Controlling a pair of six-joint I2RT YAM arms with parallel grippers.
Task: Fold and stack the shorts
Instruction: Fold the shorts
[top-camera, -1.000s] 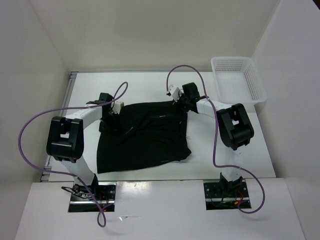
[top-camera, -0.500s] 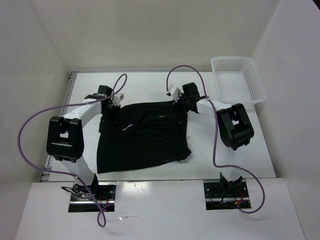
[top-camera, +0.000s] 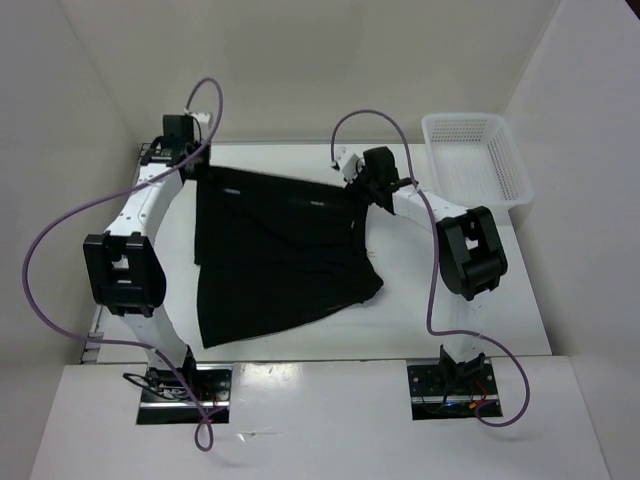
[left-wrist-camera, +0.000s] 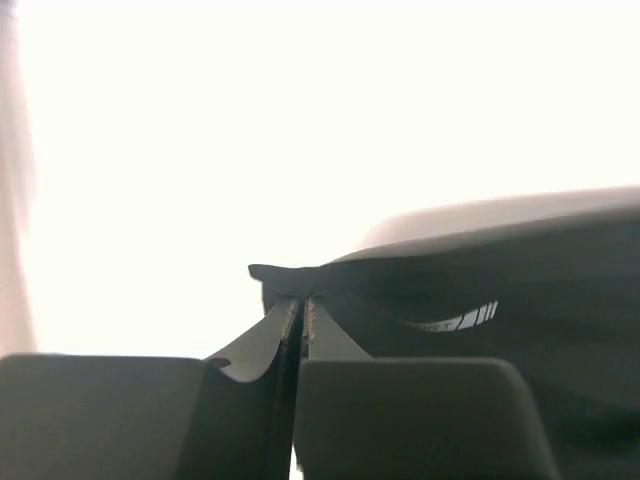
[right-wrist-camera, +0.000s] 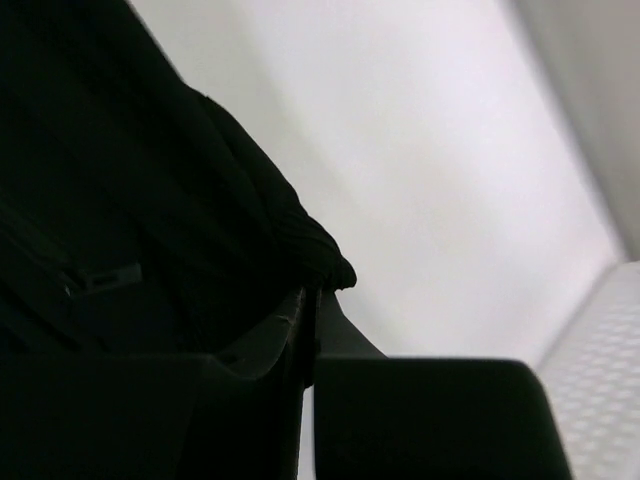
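Clamping the far corners of the black soft fabric shorts (top-camera: 280, 260), left pincer (left-wrist-camera: 300, 308) and right pincer (right-wrist-camera: 308, 300) hold that edge stretched crosswise. The cloth trails nearward over the white table (top-camera: 470, 320).

Bright even light, soft shadows; left wrist background blown out white, shorts (top-camera: 280, 260) black with a small white print, foreground blurred

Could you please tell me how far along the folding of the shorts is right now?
Done: the left fingers and right fingers are each shut on a far corner of the shorts. In hand: the cloth is stretched between them, its near part on the table. Left: no fold shows yet, and nothing is stacked.
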